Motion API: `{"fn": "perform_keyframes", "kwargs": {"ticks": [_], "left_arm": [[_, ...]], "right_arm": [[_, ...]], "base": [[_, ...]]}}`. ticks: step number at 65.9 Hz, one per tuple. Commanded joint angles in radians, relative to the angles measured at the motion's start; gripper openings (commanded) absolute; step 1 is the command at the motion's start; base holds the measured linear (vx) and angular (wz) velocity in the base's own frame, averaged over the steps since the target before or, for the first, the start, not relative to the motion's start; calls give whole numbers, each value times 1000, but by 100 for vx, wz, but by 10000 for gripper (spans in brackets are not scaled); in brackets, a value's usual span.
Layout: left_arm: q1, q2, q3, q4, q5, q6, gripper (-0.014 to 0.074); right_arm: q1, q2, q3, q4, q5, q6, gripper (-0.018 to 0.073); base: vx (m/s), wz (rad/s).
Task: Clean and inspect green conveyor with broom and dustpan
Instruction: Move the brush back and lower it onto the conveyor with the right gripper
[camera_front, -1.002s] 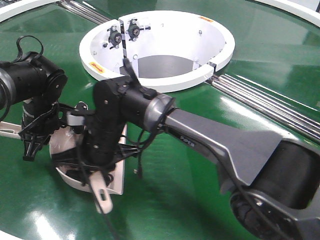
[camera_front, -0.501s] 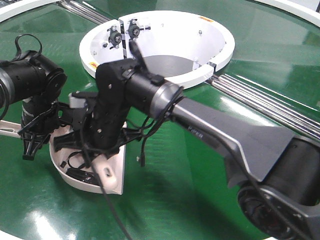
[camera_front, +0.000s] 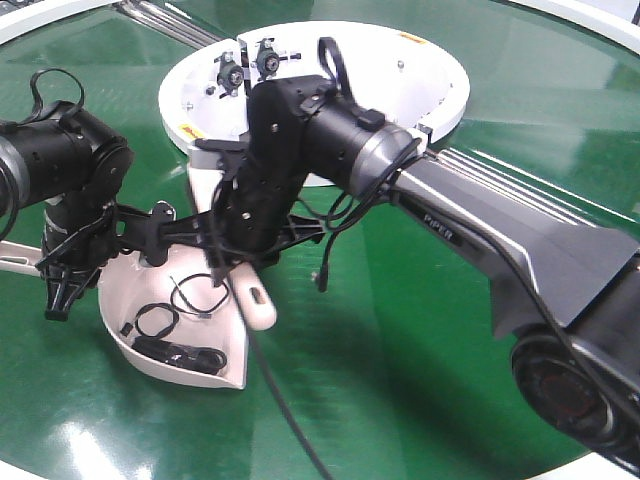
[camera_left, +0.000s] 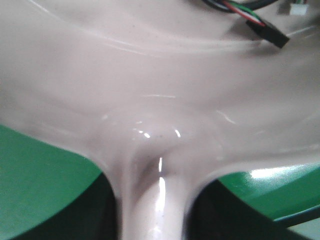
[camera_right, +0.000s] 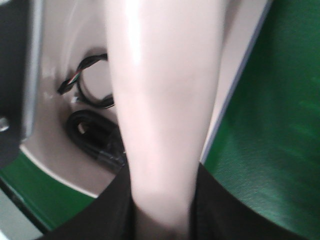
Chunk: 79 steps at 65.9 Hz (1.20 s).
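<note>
1. The right gripper (camera_right: 161, 206) is closed on the broom (camera_right: 165, 100), with its dark fingers (camera_right: 100, 215) pressed against both sides of the pale handle.
2. The broom hangs steeply with its rounded end down, over the right rim of the dustpan (camera_front: 222, 335). I cannot tell whether it touches the rim.
3. The left gripper (camera_left: 154, 217) is clamped on the dustpan's handle (camera_left: 156, 195). It grips from both sides, just behind where the handle widens into the pan.
4. The dustpan lies on the conveyor (camera_front: 400, 380), on the near side of the white ring (camera_front: 320, 165). Its handle points to the left edge and its straight open lip faces right.
5. Inside the pan a thin black wire (camera_front: 152, 320) lies in loops. A thicker black cable (camera_front: 178, 352) is bunched against the near wall.
6. From the left wrist, a small black plug (camera_left: 272, 36) on coloured leads rests on the pan floor.
7. Both arms meet over the pan, the left from the left edge and the right from the near right corner.
8. Beyond the arms, metal rails (camera_front: 530, 200) run from the ring across the glossy green belt toward its right edge.
</note>
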<state>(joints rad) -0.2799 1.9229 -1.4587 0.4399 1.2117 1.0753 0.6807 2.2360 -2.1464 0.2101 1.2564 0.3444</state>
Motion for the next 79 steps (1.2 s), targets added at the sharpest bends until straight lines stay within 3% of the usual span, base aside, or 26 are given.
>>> {"fn": "perform_keyframes", "kwargs": {"ticks": [1,19,37,57,79], "left_arm": [[-4,-55,-27,34,36,-6,-6],[-4,-55,-27,34,36,-6,-6],[-4,-55,-27,34,36,-6,-6],[-4,-55,-27,34,36,-6,-6],[-4,-55,-27,34,36,-6,-6]], "right_arm": [[-36,-80,-32,-2,35,-26,-4],[-107,-102,-32,-133,35,-63,-4],[-227,-185,-4,-134,36,-171,-4],[-384,-349,368,-154,35,-278,-4],[-423,-457,716,-165,-48,-331,-4]], "base": [[0,0],[0,0],[0,0],[0,0],[0,0]]}}
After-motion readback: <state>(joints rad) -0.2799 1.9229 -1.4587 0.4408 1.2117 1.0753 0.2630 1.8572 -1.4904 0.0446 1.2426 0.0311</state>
